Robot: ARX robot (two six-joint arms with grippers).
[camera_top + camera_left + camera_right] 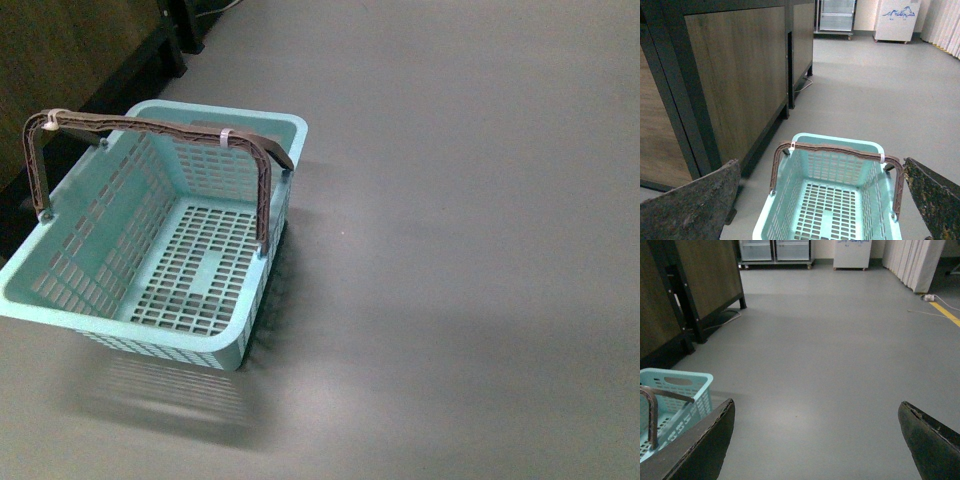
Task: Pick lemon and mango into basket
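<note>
Two brown hinged handles (150, 126) stand upright and meet over the light turquoise plastic basket (75, 265) with slotted walls and floor in the front view. Small white ties (226, 137) bind them together. The basket sits on the smooth grey floor (460, 260), and its slotted bottom shows through.

In the left wrist view, the left tool (821, 164) is spread wide, with its two dark, rough fingers (695, 205) far apart. The basket (830, 205) lies just ahead of it, framed between the fingers and touching neither. A tall wooden cabinet with a dark frame (735, 75) stands beyond the basket, off to one side.

In the right wrist view, the right tool (816, 406) is also spread wide over bare floor. The basket (687, 382) sits outside one finger (705, 445), not between the pair.
</note>
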